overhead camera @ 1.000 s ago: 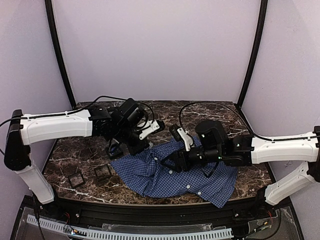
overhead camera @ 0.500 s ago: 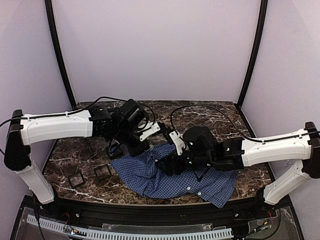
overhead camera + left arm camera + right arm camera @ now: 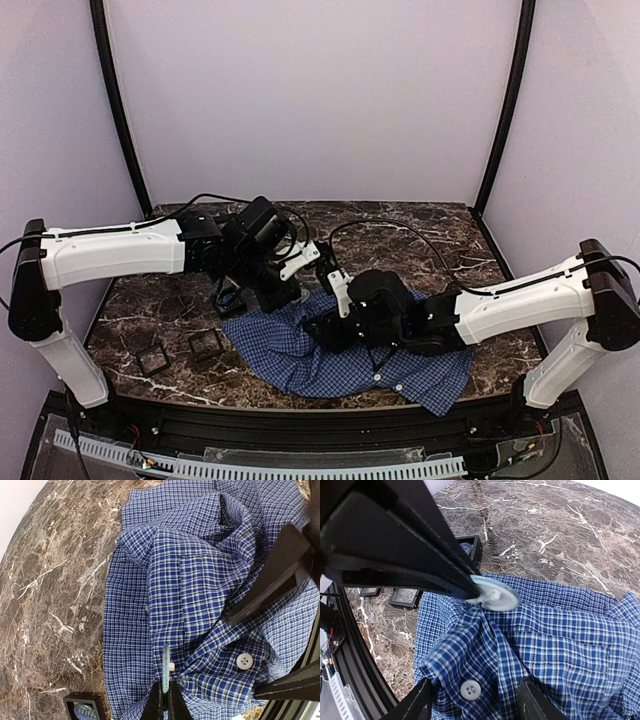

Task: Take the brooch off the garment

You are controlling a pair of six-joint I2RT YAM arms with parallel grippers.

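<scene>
The blue-and-white checked shirt (image 3: 345, 362) lies crumpled on the marble table (image 3: 150, 300). My left gripper (image 3: 166, 689) is shut on a thin round pale brooch (image 3: 165, 661), seen edge-on and still pinned in a pulled-up fold of the shirt. In the right wrist view the brooch (image 3: 492, 594) shows as a pale disc at the tip of the left fingers (image 3: 410, 545). My right gripper (image 3: 475, 702) is open and straddles a fold of the shirt (image 3: 555, 640) with a white button (image 3: 469, 690), just below the brooch. In the top view the two grippers (image 3: 285, 293) (image 3: 322, 333) almost meet.
Three small black boxes (image 3: 152, 358) (image 3: 205, 345) sit on the table left of the shirt. One box (image 3: 82, 707) lies close to the left fingers. The right gripper's fingers (image 3: 272, 577) cross the right side of the left wrist view. Curtain walls close off the back and sides.
My right arm has moved left across the shirt, up close to the left gripper. The left arm has stayed put, still holding the brooch.
</scene>
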